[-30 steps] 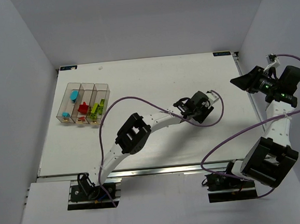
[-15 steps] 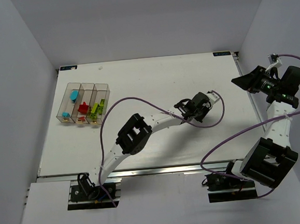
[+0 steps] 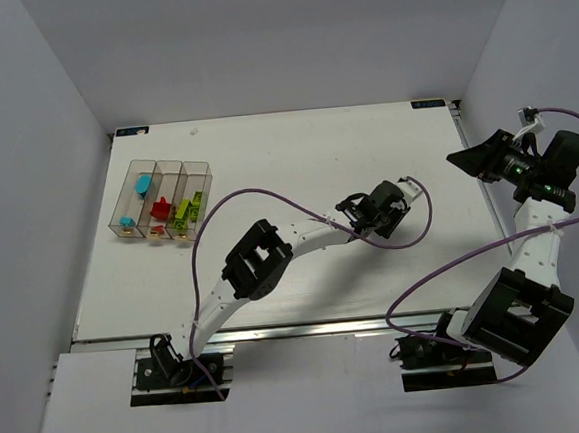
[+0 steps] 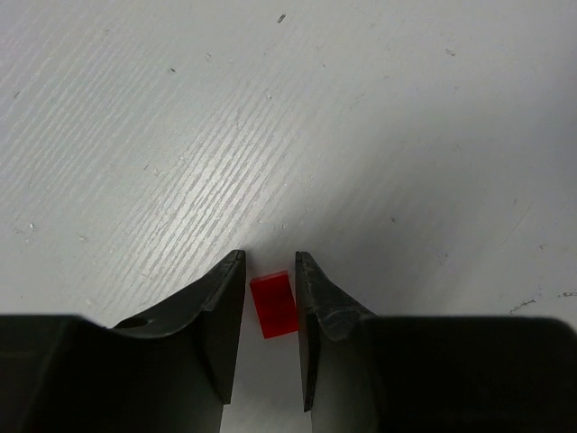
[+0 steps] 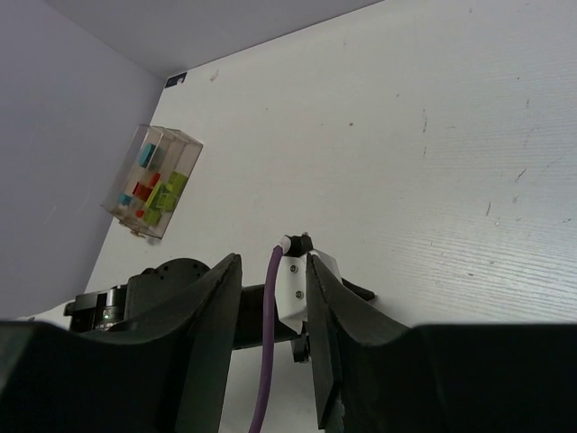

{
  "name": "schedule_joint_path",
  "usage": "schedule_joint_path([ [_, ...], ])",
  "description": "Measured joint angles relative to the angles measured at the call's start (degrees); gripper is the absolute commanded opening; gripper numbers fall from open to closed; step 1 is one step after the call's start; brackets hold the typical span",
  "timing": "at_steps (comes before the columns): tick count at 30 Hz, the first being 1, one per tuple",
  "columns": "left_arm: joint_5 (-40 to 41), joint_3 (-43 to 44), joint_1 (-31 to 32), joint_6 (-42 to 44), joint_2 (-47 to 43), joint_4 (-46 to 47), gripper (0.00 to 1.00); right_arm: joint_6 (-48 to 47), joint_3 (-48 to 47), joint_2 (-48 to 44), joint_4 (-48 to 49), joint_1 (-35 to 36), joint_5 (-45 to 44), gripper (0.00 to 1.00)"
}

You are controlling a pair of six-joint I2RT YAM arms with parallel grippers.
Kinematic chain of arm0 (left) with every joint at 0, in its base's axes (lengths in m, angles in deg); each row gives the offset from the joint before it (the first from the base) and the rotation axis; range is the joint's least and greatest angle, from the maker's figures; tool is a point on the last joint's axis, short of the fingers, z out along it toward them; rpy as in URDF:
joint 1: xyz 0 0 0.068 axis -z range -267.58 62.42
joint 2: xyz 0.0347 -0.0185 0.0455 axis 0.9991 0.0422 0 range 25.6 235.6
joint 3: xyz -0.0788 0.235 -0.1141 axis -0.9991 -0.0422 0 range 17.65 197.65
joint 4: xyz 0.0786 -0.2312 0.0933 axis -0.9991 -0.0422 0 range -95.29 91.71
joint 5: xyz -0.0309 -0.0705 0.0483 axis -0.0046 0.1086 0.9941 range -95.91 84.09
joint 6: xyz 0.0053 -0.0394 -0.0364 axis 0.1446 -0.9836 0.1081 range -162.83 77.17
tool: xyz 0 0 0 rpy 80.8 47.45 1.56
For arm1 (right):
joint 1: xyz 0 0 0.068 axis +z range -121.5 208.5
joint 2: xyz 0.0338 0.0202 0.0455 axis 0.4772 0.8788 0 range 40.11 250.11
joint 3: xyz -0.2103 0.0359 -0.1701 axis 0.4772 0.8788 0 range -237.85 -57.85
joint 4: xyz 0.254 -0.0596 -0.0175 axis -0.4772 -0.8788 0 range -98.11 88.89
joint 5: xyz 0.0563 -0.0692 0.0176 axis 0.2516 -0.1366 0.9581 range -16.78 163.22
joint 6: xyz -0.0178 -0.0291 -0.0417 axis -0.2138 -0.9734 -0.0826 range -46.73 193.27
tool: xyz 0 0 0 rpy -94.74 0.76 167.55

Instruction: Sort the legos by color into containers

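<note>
Left gripper (image 4: 270,260). Hangs low over the white table (image 3: 294,146), right of its middle. Shows fingers (image 4: 216,325) drawn narrow, one on each side of a red lego (image 4: 274,304) lying flat on the table. Appears to touch the brick on the right side, with a thin sliver of light on the left. Not clamped, merely flanking.

Right gripper (image 5: 273,263). Stands raised at the table's right edge, looking down across the surface. Shows fingers parted a little and empty, framing a purple cable (image 5: 268,361) and the left arm (image 3: 272,253) below.

Containers (image 3: 161,199). Stand as a joined row of three clear bins in the far left part of the table, well apart from both grippers. Hold cyan legos (image 3: 144,184) in the left bin, red legos (image 3: 161,204) in the middle, lime green legos (image 3: 191,209) in the right.
</note>
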Motion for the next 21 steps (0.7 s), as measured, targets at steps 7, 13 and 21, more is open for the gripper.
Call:
schedule_joint_path([
  [7, 1.68, -0.83, 0.13, -0.33, -0.92, -1.31, 0.42, 0.72, 0.26, -0.02, 0.33, -0.11, 0.04, 0.41],
  [13, 2.75, -2.12, 0.17, -0.55, -2.01, -2.51, 0.39, 0.83, 0.26, -0.02, 0.39, -0.11, 0.07, 0.41],
  [21, 3.04, -2.12, 0.28, -0.96, -2.10, -2.84, 0.03, 1.05, 0.46, -0.04, 1.27, -0.20, 0.20, 0.41],
])
